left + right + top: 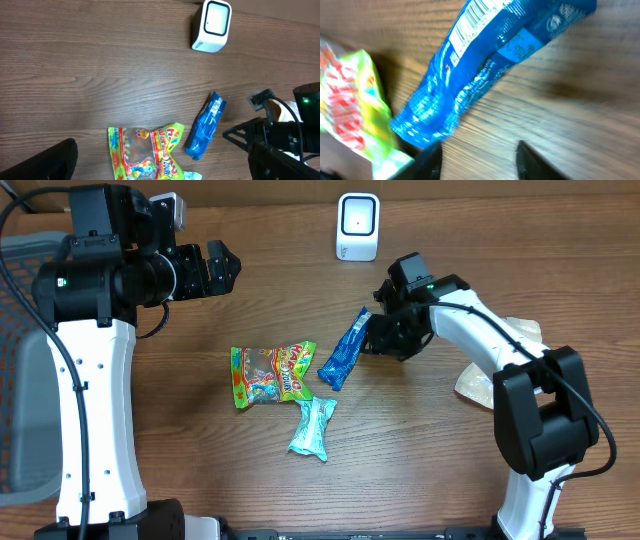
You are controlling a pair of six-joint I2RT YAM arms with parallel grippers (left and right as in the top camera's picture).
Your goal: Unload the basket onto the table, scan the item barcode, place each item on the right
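A blue packet [343, 352] lies flat on the wooden table, its white barcode [470, 20] facing up at the far end. My right gripper [380, 335] sits low just right of it. In the right wrist view my right gripper [477, 162] is open, only bare wood between its fingers [427, 162], and the blue packet [485, 65] lies ahead and to the left. The white scanner [357, 226] stands at the back of the table. My left gripper [222, 268] hangs open and empty high at the back left, looking down on the blue packet [205, 131] and scanner [212, 25].
A green gummy packet [272, 373] lies just left of the blue one, with a teal packet [312, 427] in front of it. A crumpled clear bag [500, 370] lies under the right arm at the right. A grey plastic basket [25, 420] shows at the left edge.
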